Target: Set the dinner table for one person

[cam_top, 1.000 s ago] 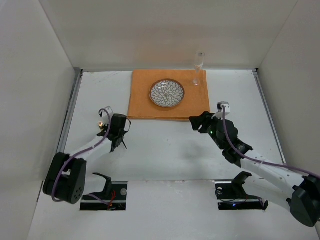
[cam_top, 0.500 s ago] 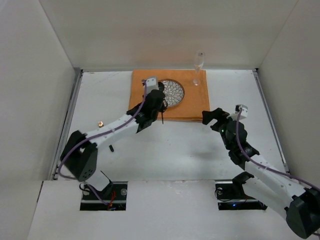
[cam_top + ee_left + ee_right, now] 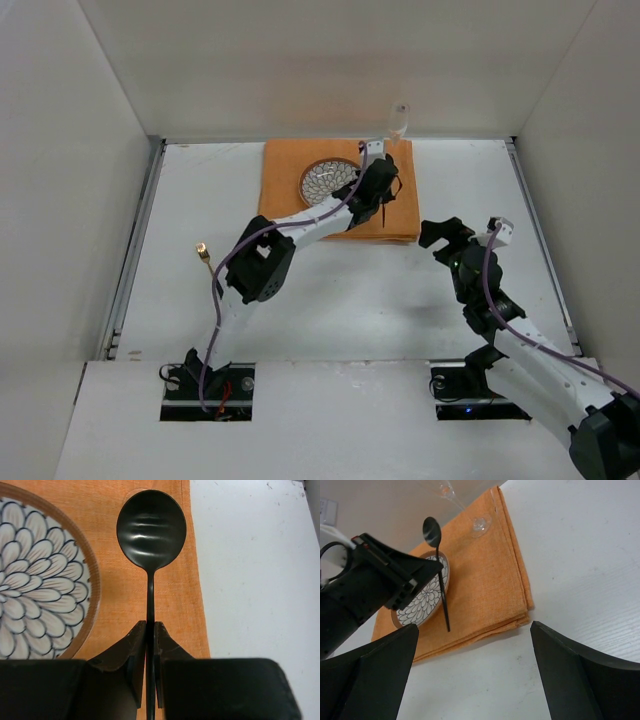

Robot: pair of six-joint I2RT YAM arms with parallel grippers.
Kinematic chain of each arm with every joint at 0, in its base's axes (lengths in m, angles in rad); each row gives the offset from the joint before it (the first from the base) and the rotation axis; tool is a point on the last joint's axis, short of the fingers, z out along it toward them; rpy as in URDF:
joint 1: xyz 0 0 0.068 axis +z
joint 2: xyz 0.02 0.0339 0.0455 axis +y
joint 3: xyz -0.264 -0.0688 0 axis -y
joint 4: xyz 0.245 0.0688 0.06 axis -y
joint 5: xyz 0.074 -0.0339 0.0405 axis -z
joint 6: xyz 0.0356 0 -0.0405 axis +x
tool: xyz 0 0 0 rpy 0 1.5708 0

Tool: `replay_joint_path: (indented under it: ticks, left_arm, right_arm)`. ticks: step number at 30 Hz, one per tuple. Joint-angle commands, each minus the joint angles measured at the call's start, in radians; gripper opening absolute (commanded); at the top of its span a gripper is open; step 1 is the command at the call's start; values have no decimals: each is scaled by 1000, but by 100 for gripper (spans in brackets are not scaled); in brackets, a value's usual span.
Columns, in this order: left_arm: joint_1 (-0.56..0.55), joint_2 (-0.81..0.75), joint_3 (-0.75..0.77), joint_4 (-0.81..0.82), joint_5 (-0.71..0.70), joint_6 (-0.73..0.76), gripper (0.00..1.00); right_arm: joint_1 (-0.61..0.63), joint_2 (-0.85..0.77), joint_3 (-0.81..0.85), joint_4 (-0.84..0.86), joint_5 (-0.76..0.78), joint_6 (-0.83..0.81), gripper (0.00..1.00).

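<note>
Looking down from above, you see the worktop (image 3: 330,300) spread across the whole floor of the white-walled booth, with thin metal rails along its side edges. An orange placemat (image 3: 285,205) lies at the middle of its far edge. A round patterned plate (image 3: 322,182) sits on the placemat, and a wine glass (image 3: 481,524) stands upright on the placemat's far right corner.

Your left arm (image 3: 300,225) reaches out over the placemat, just right of the plate. Its jaws are clenched on the thin handle of a black spoon (image 3: 151,530). In the right wrist view the spoon stands steeply, with the bowl up and the handle tip down by the cloth between the plate and the placemat's right edge. You cannot tell whether the tip touches the cloth.

Your right arm (image 3: 490,300) sits over bare worktop, near the placemat's near right corner. Its jaws are spread wide, with nothing between them.

A small brass-coloured item (image 3: 202,250) lies on the worktop well to the left, apart from everything else. It is too small to tell what it is.
</note>
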Motion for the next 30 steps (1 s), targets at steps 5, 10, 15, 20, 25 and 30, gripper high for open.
replay_joint_path:
  ticks: [5,10,15,20,25,30]
  left_arm:
    - [7,159,278,-13,25,-63,6]
    - [16,233,337,-16,20,-77,7]
    - [23,267,331,-34,19,-101,7]
    - [28,287,308,-25,25,-123,8]
    - [31,291,289,-23,39,-124,10]
    - [36,284,265,-17,43,-130,17]
  right_arm:
    - [-12,-33,-2,18,-14,14,100]
    - [-14,-38,-2,18,-26,16,100]
    - [-17,-30,-3,24,-37,20,100]
    - [-21,-20,-3,31,-49,23,100]
    - [-26,-20,-5,30,-48,26,100]
    - [-31,-30,-8,27,-47,26,100]
